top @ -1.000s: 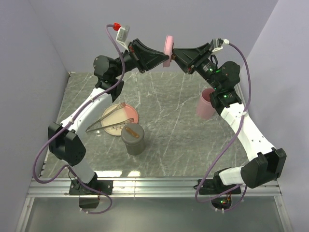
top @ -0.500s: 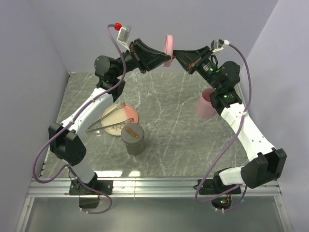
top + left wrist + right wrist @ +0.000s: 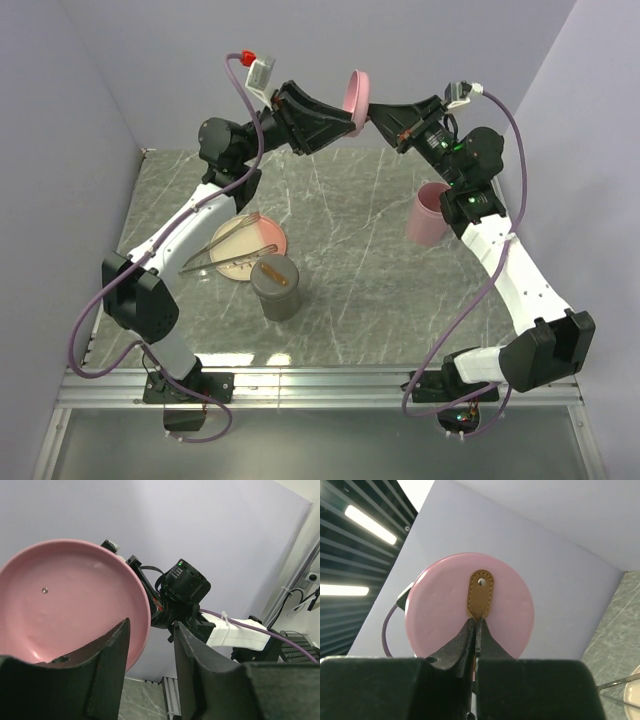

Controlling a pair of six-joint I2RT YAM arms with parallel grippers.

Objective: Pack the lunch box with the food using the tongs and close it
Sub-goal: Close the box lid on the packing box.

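Observation:
The lunch box's pink round lid (image 3: 357,92) hangs high above the back of the table between both grippers. My right gripper (image 3: 475,621) is shut on the lid's brown leather tab (image 3: 481,591). My left gripper (image 3: 151,625) stands open, its fingers beside the lid's (image 3: 70,600) rim and not pinching it. The pink lunch box (image 3: 428,213) stands open at the right, below the right arm. The silver tongs (image 3: 222,255) lie across the plate (image 3: 272,238) on the left. I cannot make out the food on the plate.
A grey cylindrical container (image 3: 275,288) with a brown tab on its lid stands just in front of the plate. Purple walls close in the table at the back and on both sides. The plate's edge (image 3: 632,692) shows at the lower right of the right wrist view.
The right gripper closed on the lid's tab, then the left gripper opened and let go of the rim. The lid has shifted slightly and tilted.

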